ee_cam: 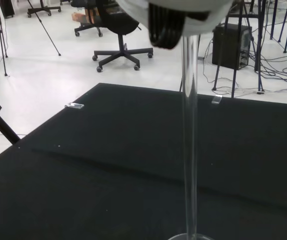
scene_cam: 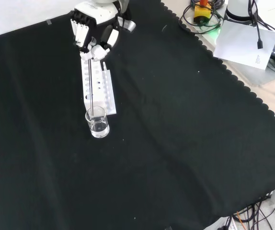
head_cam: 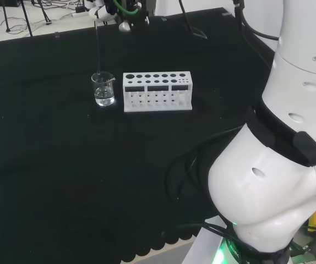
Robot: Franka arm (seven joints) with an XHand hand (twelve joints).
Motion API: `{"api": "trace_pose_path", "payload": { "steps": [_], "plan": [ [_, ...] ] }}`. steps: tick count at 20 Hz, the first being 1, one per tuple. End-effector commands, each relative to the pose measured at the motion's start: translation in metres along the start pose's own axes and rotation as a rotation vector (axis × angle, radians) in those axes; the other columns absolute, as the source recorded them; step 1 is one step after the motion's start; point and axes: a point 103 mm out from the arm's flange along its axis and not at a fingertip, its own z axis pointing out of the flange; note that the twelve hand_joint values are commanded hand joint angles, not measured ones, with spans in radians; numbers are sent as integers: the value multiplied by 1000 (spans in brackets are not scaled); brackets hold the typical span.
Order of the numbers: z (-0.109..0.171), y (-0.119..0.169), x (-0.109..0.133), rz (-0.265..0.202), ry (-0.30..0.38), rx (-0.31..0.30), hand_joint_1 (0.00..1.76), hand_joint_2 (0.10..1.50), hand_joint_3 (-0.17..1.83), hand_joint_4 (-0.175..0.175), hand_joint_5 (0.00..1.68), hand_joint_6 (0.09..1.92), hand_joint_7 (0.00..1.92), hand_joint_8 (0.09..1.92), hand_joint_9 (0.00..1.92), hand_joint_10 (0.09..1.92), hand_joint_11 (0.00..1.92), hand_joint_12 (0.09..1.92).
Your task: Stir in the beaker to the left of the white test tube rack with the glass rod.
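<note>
The hand (scene_cam: 95,34) hangs high above the cloth with its fingers (scene_cam: 90,51) curled about the top of the glass rod (scene_cam: 91,91), which drops straight down from them, near upright, into the beaker (scene_cam: 97,123) directly below. In the front view the rod's lower end sits inside the beaker's mouth, and the head view shows the same thin line running from the hand's fingers at the top edge down to the beaker's rim. The beaker holds a little clear liquid; whether the rod's tip reaches that liquid or the glass floor cannot be told. The white test tube rack (scene_cam: 97,85) lies just beside the beaker and under the hand, so that in the front view the rod crosses in front of it. From the wrist view, the rod runs down from under the palm to a faint curved edge of glass that looks like the beaker's rim. By these signs the step in hand is the stirring itself, or the last of the lowering before it: the rod is gripped, carried over and entered. The next move seems to call for small circles of the wrist that keep the rod upright and within the rim, since a wide swing could tip the light beaker or knock it against the rack.
</note>
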Motion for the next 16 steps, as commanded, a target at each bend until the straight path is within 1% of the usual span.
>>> {"api": "trace_pose_path", "payload": {
  "steps": [1, 4, 6, 9, 11, 16],
  "plan": [
    [18, 1, -8, -3, -17, 29, 1304, 804, 517, -175, 1072, 671, 1167, 1102, 1711, 858, 1699, 758],
    [31, 0, -6, -9, -13, 50, 1304, 804, 518, -175, 1073, 670, 1167, 1101, 1712, 858, 1699, 759],
    [42, 1, -4, -5, -5, 69, 1304, 803, 518, -175, 1073, 670, 1168, 1100, 1712, 858, 1699, 759],
    [48, 3, -3, -7, -2, 79, 1304, 802, 519, -175, 1074, 669, 1169, 1099, 1713, 857, 1699, 760],
    [50, 5, -2, -1, 19, 76, 1304, 802, 520, -175, 1074, 669, 1169, 1099, 1713, 857, 1699, 760],
    [52, 12, -1, -2, 15, 78, 1304, 800, 522, -175, 1075, 668, 1170, 1098, 1713, 856, 1700, 762]
  ]
}}
